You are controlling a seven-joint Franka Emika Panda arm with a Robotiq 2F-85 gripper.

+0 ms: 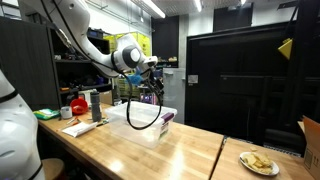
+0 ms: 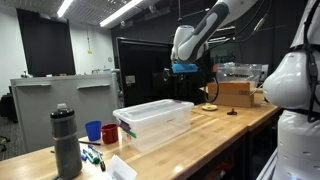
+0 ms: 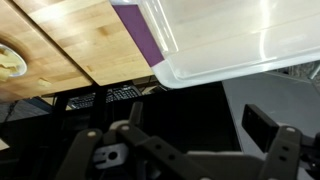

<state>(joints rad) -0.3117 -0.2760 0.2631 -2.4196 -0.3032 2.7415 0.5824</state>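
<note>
My gripper (image 1: 152, 78) hangs in the air above the wooden table (image 1: 190, 150), open and empty, as both exterior views show (image 2: 185, 72). Nearest to it is a clear plastic bin (image 1: 140, 120) with a purple latch, standing on the table just below and beside it (image 2: 155, 118). In the wrist view the two fingers (image 3: 197, 120) are spread wide with nothing between them. The bin's corner (image 3: 230, 40) fills the top of that view. A black cable loops down from the wrist in front of the bin.
A plate of food (image 1: 260, 162) lies near the table's end, also in the wrist view (image 3: 8, 62). A dark bottle (image 2: 66, 140), a blue cup (image 2: 93, 131), a red cup (image 2: 110, 132) and markers stand past the bin. A cardboard box (image 2: 238, 92) sits further along.
</note>
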